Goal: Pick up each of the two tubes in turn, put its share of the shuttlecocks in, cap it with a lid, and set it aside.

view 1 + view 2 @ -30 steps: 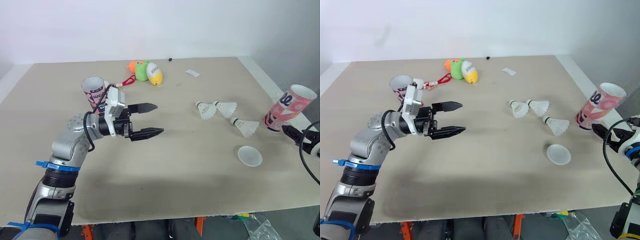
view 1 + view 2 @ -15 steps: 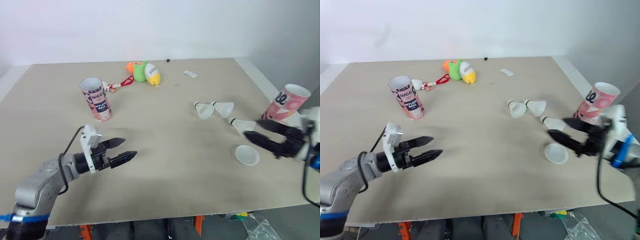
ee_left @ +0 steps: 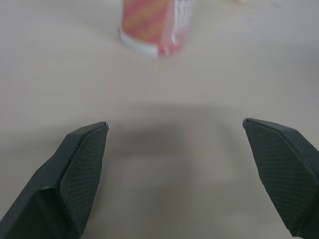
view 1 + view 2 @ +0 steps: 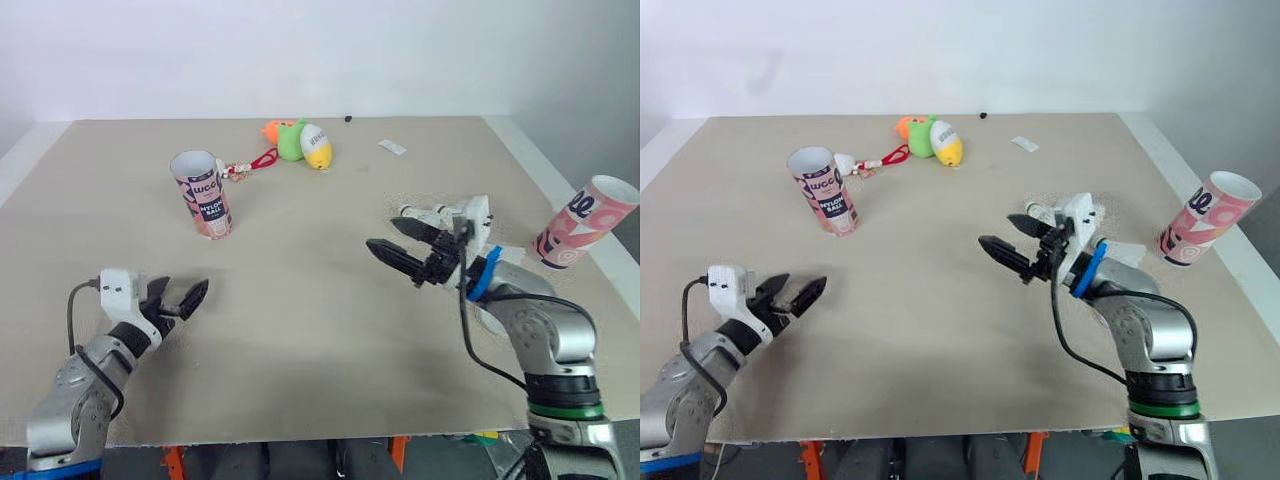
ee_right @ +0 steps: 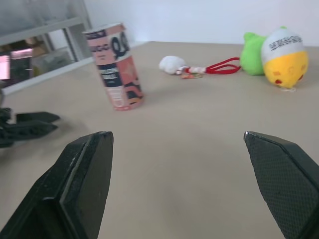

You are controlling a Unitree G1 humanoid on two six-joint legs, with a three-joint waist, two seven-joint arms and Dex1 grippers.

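1. Beige flat-topped table [image 4: 300,340]: carries every item listed below.
2. Pink patterned cardboard tube with open top [image 4: 203,195]: stands upright on the table's far left part, well apart from both end effectors. The left wrist view shows its base [image 3: 155,30].
3. Second pink patterned cardboard tube [image 4: 586,221]: at the table's right edge, upright, open mouth up. Nothing grips it.
4. White feathered shuttlecocks [image 4: 412,212]: lie on the table right of centre, partly hidden behind the right arm's wrist; their number cannot be told.
5. Left end effector [image 4: 186,299]: low over the near left part of the table, black fingers spread wide, holding nothing.
6. Right end effector [image 4: 382,234]: over the table's middle, just left of the shuttlecocks, pointing left, fingers wide apart, holding nothing.
7. Soft toy in orange, green and yellow with white [image 4: 298,142]: lies at the far side of the table.
8. Red cord with a small white piece [image 4: 252,164]: lies between the toy and the first tube.
9. Small white slip [image 4: 392,147]: lies right of the toy.
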